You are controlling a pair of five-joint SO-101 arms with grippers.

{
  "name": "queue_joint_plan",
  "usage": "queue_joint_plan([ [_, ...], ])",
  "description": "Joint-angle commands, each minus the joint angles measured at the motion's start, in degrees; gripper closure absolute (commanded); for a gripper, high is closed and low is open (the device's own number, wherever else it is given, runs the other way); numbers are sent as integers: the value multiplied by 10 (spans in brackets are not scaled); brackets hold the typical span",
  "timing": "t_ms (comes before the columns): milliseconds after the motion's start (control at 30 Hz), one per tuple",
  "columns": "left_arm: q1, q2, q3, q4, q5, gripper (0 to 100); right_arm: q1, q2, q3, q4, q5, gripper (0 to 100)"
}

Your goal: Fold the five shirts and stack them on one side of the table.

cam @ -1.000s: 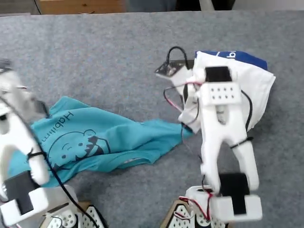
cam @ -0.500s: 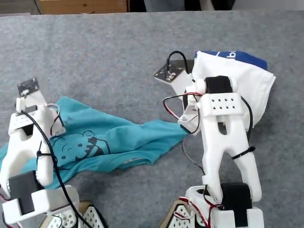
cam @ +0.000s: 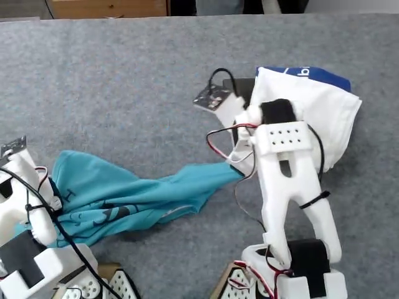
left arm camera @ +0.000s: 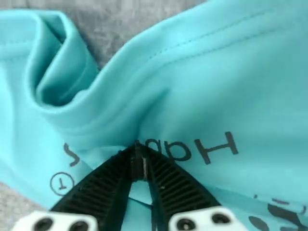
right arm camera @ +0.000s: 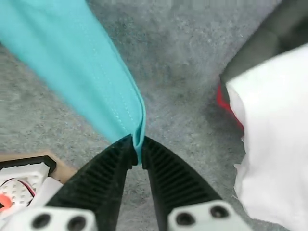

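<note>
Teal shirt point(cam: 131, 196) is stretched across the near tabletop point(cam: 124, 75), my left end effector point(left arm camera: 138, 161) clenched on its printed end and my right end effector point(right arm camera: 136, 144) pinching what looks like a hem, so I judge next is laying it flat for folding.

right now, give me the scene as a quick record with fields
shirt in work: teal shirt, bunched, held at both ends
left fingers: shut on the teal shirt by its print
right fingers: shut on its opposite edge
stack: white shirt over a blue shirt, on the right side
surface: grey table
</note>
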Motion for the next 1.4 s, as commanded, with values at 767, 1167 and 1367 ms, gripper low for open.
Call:
queue_joint_plan([
  [767, -178, -17, -154, 240, -127, 899, -39, 81, -104, -6, 21, 986],
  [1167, -73, 11, -503, 318, -205, 798, -47, 82, -103, -6, 31, 986],
  [1367, 67, 154, -515, 196, -209, 798, -47, 82, -100, -5, 27, 986],
])
